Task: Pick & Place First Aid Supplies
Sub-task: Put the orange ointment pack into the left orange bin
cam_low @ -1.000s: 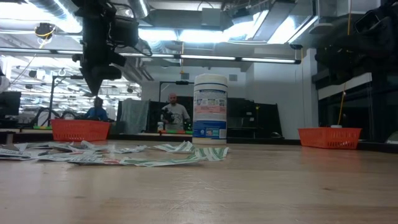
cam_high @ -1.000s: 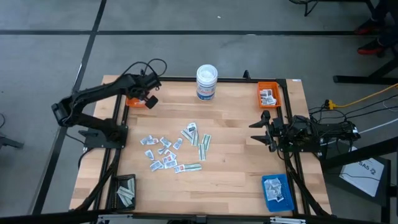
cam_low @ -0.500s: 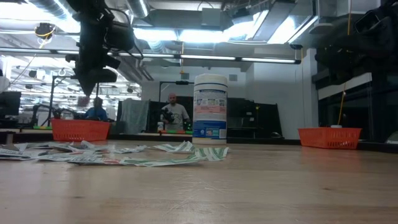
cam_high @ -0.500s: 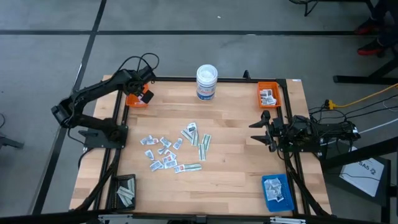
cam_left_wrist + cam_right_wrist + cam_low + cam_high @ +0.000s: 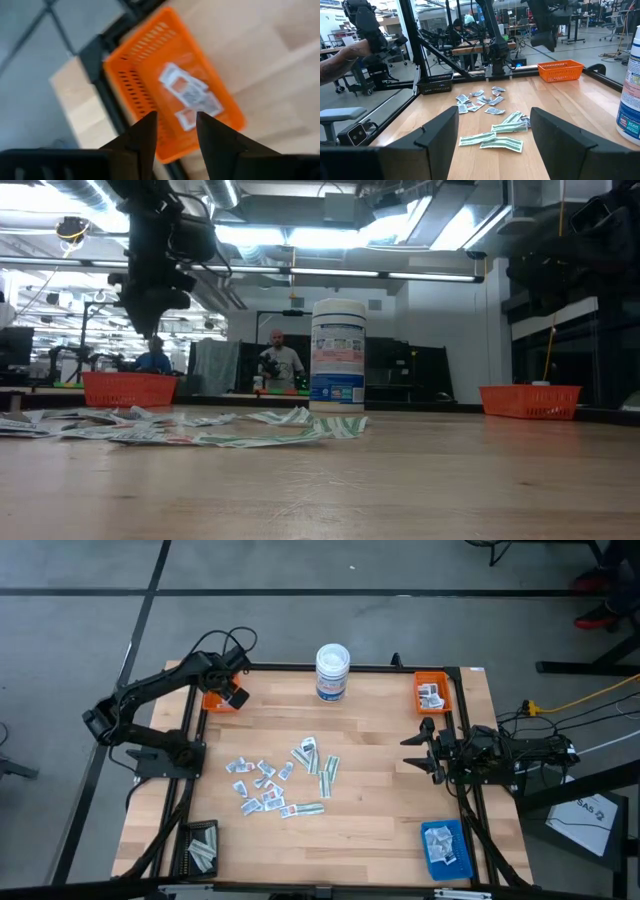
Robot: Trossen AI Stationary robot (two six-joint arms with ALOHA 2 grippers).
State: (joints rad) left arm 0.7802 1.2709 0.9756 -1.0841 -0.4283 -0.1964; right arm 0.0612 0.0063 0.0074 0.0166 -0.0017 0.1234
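Left gripper (image 5: pixel 232 695) hovers over the far-left orange basket (image 5: pixel 135 75), fingers slightly parted and apparently empty, suggesting release. Loose packets (image 5: pixel 275 780) lie mid-table. Right gripper (image 5: pixel 418 750), spread, waits at right edge.

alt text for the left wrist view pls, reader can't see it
The left hand, fingers open and empty, hangs above an orange basket at the table's corner. A few white packets lie inside the basket, with grey floor past the table's edge.
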